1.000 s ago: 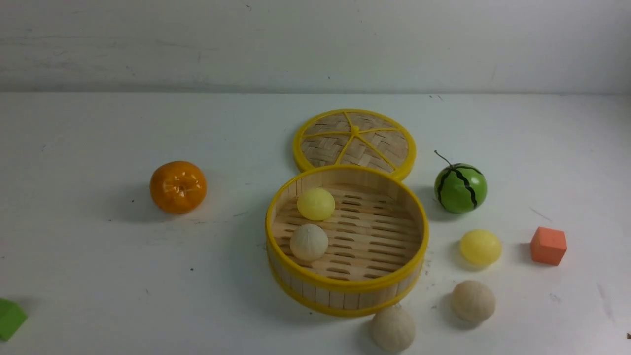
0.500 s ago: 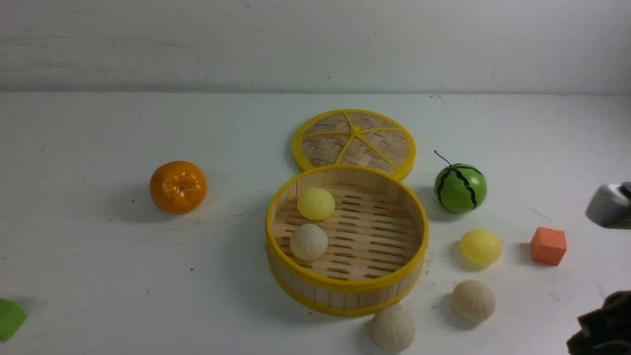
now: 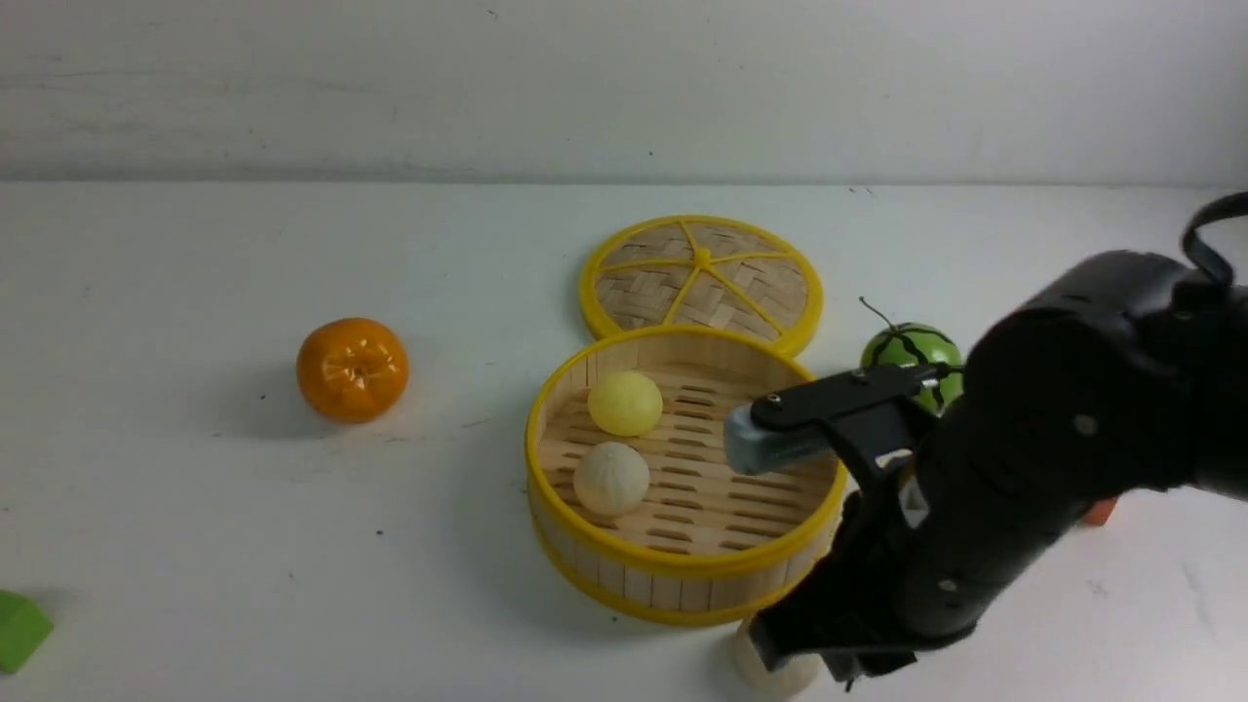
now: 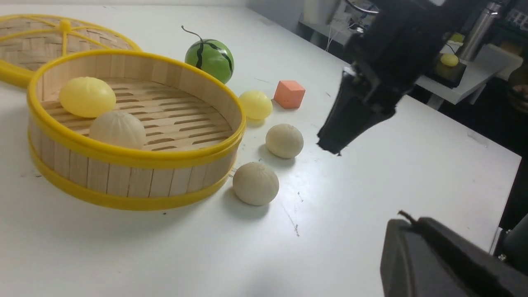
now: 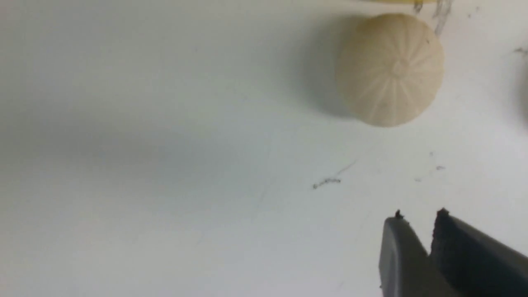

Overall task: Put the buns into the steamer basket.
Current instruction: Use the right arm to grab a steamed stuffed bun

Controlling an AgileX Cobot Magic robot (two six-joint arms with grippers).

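Right arm [image 3: 1024,468] newly across outer buns [image 3: 770,680].

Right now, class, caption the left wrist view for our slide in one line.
Steamer basket holds two buns; three more lie outside on the table, right gripper hanging nearby.

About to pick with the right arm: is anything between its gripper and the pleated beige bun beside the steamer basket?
Nothing visible. Only bare white table lies between the right gripper and the pleated beige toy bun. The round bamboo steamer basket with yellow rims stands close beside it.
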